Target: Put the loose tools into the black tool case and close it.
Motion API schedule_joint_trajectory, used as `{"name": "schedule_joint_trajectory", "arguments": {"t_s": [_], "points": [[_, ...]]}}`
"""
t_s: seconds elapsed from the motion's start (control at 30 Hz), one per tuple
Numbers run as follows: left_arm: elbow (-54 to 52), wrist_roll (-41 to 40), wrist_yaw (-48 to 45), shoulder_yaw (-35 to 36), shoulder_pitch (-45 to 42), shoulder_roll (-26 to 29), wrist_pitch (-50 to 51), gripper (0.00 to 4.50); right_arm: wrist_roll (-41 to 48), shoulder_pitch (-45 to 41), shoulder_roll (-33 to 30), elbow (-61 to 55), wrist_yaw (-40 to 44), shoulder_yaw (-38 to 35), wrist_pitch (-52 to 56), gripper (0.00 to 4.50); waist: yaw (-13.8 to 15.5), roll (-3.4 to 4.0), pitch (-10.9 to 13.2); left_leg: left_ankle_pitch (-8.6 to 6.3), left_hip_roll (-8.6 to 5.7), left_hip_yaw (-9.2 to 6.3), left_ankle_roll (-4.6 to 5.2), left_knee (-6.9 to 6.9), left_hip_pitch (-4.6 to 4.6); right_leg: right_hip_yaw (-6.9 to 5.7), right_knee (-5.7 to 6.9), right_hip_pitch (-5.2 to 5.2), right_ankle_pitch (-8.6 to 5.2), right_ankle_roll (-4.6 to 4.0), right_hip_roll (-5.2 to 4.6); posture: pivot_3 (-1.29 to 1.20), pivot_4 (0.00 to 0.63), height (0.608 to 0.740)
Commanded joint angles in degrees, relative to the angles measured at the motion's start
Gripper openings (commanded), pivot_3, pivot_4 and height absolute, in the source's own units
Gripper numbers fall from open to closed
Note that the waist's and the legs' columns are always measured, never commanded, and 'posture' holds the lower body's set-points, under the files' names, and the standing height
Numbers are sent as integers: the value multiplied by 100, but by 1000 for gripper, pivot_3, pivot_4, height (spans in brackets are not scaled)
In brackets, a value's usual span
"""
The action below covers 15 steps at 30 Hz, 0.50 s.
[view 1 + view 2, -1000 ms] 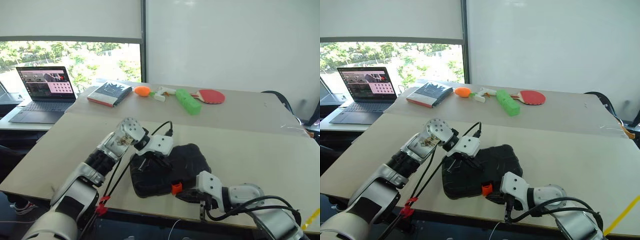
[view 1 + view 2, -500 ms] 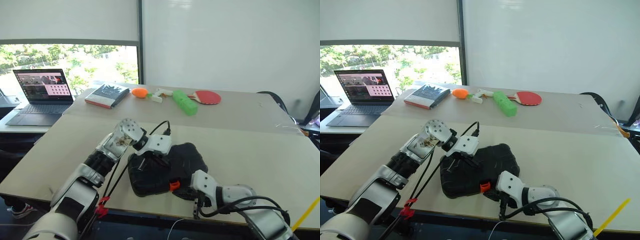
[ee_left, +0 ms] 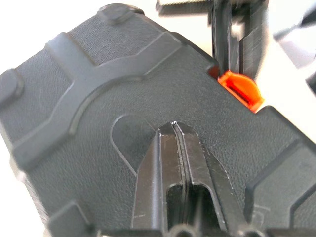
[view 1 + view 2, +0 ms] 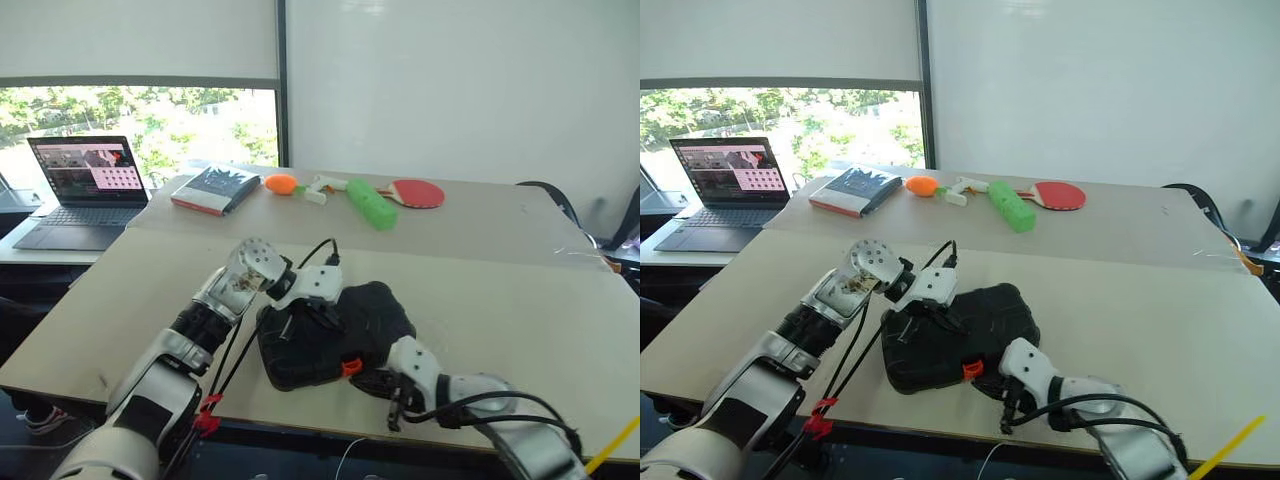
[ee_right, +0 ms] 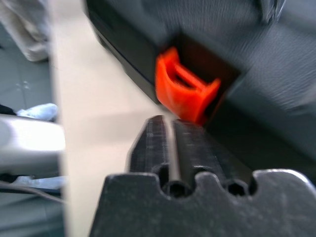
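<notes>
Left tool [image 3: 174, 129] shut, hiding black tool case [image 3: 98, 98] lid

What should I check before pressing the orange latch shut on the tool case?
1. Lid of the black tool case down: ok, it lies closed on the table.
2. Left gripper on the lid: ok, jaws together, tips against it.
3. Right gripper lined up with the orange latch: ok, just in front of it, jaws together.
4. Latch fastened: not ok, it sticks out.
5. Loose tools left outside: ok, none seen by the case.
</notes>
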Motion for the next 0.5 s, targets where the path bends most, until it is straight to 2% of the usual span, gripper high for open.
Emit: {"name": "schedule_joint_trajectory", "arguments": {"t_s": [0.03,0.07,0.13,0.17,0.2,0.3,0.33,0.4,0.5], "points": [[-312,-395,12,596,116,487,859,1310,1155,102,-484,-374,445,-1359,532,1782,-24,0,5,0,0,-3,0,-2,-2,-1,0,-2,-1,0,0,0,150,736],[-587,-582,16,885,235,766,1124,1864,1523,51,-706,-270,610,-1884,720,2342,-63,6,15,-1,1,-12,1,-6,-4,0,-1,-6,-2,-4,2,0,150,736],[-1054,-874,44,1278,481,1193,1548,2249,1976,-58,-1059,-21,847,-2526,951,2784,-131,14,29,-1,4,-16,1,-12,-8,8,3,-20,-2,-7,5,0,150,736],[-1308,-1033,58,1465,645,1406,1743,2685,2134,-117,-1232,144,975,-2759,1024,3234,-152,17,35,-1,6,-20,1,-17,-10,8,6,-26,-3,-10,6,0,150,736],[-1645,-1237,56,1763,905,1734,2010,2916,2286,-193,-1464,368,1160,-3006,1110,3483,-156,17,35,-1,7,-21,1,-23,-10,7,6,-30,-3,-12,6,0,150,736],[-2386,-1790,92,2541,1559,2502,2739,3972,2529,-266,-1990,837,1674,-3390,1208,4488,-144,16,38,-1,6,-26,1,-50,-7,1,3,-36,-9,-19,3,0,150,736],[-2531,-1940,154,2743,1715,2677,2923,4487,2557,-274,-2108,978,1829,-3432,1195,4500,-131,15,39,-1,8,-27,1,-54,-6,-2,2,-37,-12,-21,3,0,150,736],[-2689,-2168,251,3237,2055,3049,3196,4487,2621,-343,-2316,1269,2061,-3466,1222,4500,-62,13,41,-1,5,-26,0,-60,-10,-6,-1,-41,-15,-20,-1,0,150,736],[-2815,-2480,453,3793,2418,3328,3435,4487,2543,-500,-2385,1556,2169,-3316,1098,4500,-18,13,42,-1,1,-18,0,-60,-20,-3,-2,-54,-16,-18,-10,0,150,736]]}}
